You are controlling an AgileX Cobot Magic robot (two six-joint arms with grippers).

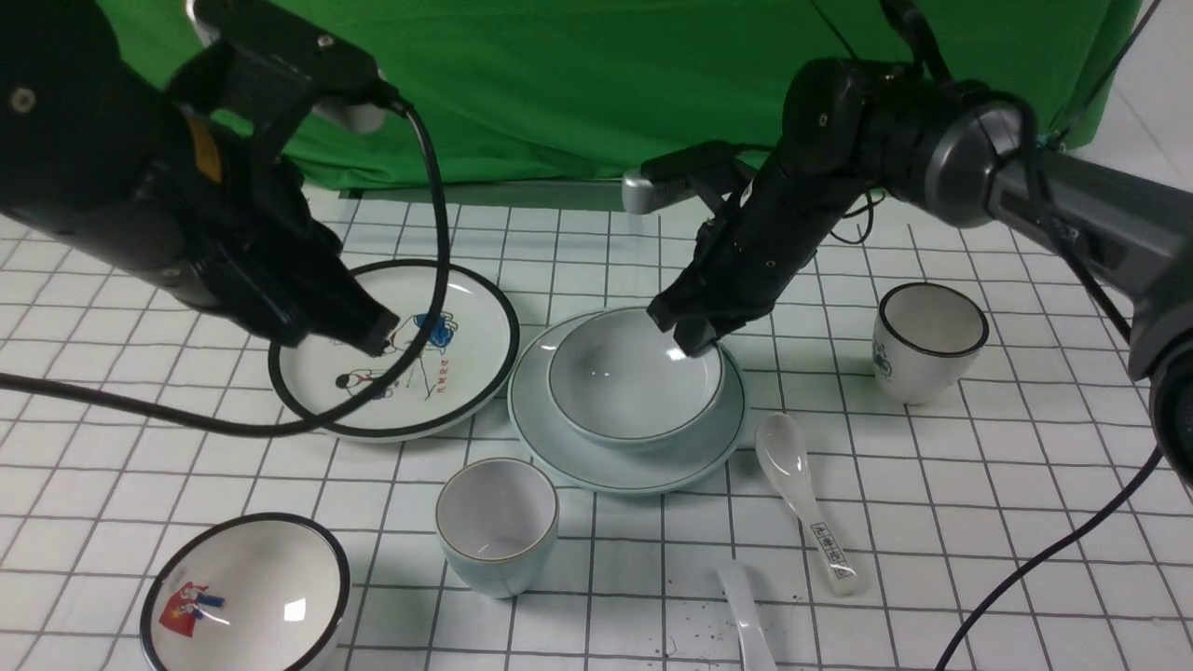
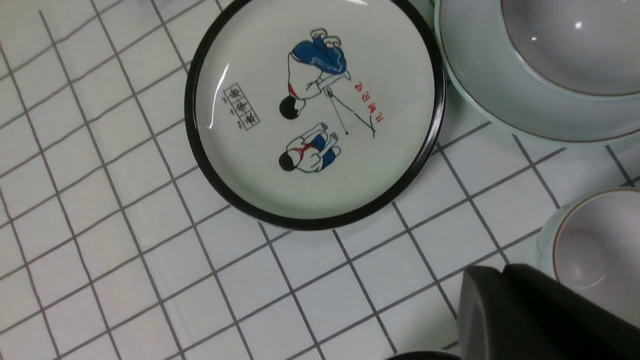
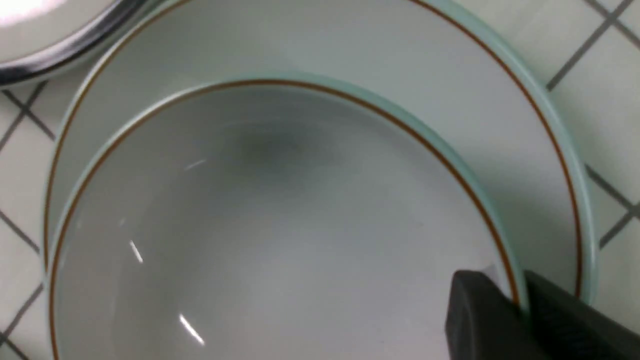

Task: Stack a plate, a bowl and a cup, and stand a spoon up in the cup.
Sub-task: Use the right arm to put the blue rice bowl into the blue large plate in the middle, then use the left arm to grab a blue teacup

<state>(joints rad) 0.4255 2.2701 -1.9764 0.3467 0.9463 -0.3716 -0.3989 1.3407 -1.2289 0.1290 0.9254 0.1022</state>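
Now, right gripper (image 1: 685, 334): clamped on your pale blue-green bowl (image 1: 624, 387), rim at 2 o'clock.
Left gripper (image 1: 373, 331): closed, empty.
Handling: probably slick, brittle; pinch across the rim.

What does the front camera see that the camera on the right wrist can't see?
Only the front view: the cup, the spoon at the near edge, a lettered spoon, a black-rimmed cup, a black-rimmed bowl and the left pincer. Only the right wrist view: up close, the right pincer has one finger inside the rim of the bowl and one outside. Both: the bowl sitting on the plate, with that pincer at its rim.
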